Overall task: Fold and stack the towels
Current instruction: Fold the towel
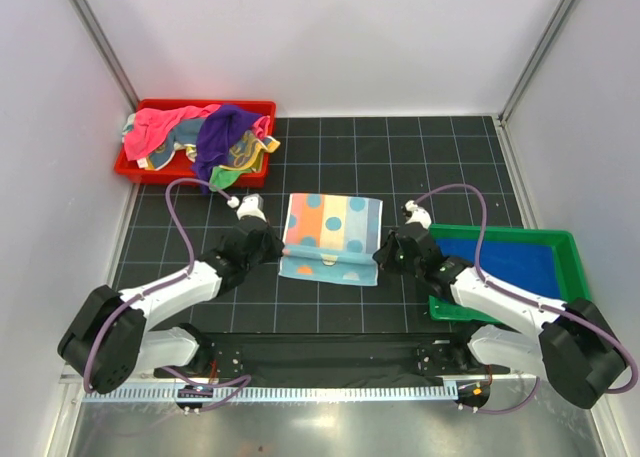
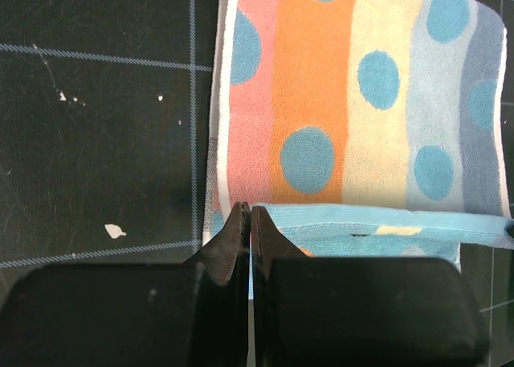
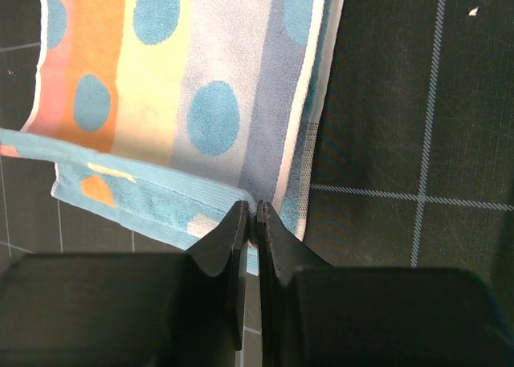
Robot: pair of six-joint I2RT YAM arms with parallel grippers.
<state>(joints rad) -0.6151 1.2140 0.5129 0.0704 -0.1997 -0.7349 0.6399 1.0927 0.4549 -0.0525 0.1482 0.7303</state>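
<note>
Looking down from the top camera, we see the polka-dot towel [image 1: 332, 237] lying flat in the middle of the dark gridded worktop [image 1: 450, 157], between the two arms. It is striped in pink, orange, pale yellow and light blue with teal dots. Its top layer is folded over, and the layer beneath shows as a narrow strip along the near edge.

The left jaws sit at the near left corner of that top layer. In the left wrist view we see the polka-dot towel [image 2: 361, 102] filling the upper right, and the left jaws are pressed together right on the light blue hem, with a pale sliver of cloth between their tips.

The right jaws sit at the near right corner. In the right wrist view the polka-dot towel [image 3: 185, 86] spreads up and to the left, and the right jaws are clamped on its edge where the hem meets the side.

At the far left corner we see a red tray [image 1: 125, 167] holding a loose heap of towels [image 1: 200, 137] in pink, purple, teal and yellow. At the right, beside the right arm, a green tray [image 1: 570, 247] with a flat blue bottom stands empty.
</note>
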